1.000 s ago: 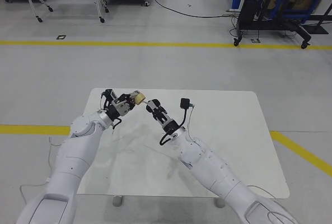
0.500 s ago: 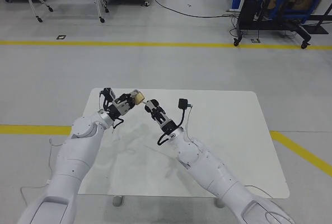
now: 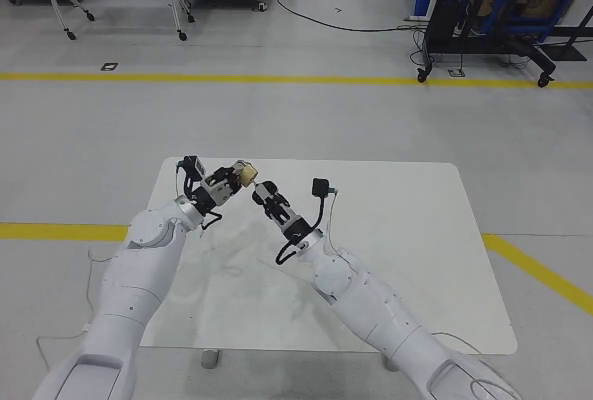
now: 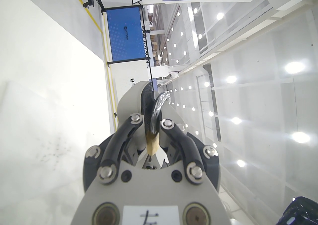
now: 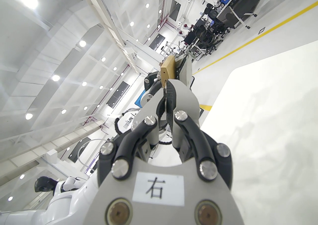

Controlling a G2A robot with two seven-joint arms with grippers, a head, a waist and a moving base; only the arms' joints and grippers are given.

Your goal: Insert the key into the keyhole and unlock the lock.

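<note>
Two end effectors meet nose to nose above the far left part of the white desk, both held clear of its top.

Left end effector: fingers pressed together on the padlock, pinching it flat between the pads. Brass body sits between the fingers; steel shackle curves out past one pad.

Right end effector: fingers closed to a hairline, clamped on the key. It shows as a thin sliver between the ridged pads, its shape too small to make out.

Key tip points straight at the narrow end face of the brass body, just at it or touching. Cannot tell whether it has entered the keyhole, which is hidden behind the fingertips. Cannot tell whether the shackle is latched or free.

Both arms angle inward from the robot's sides toward this one spot. The padlock is the farther of the two things, the key the nearer.
</note>
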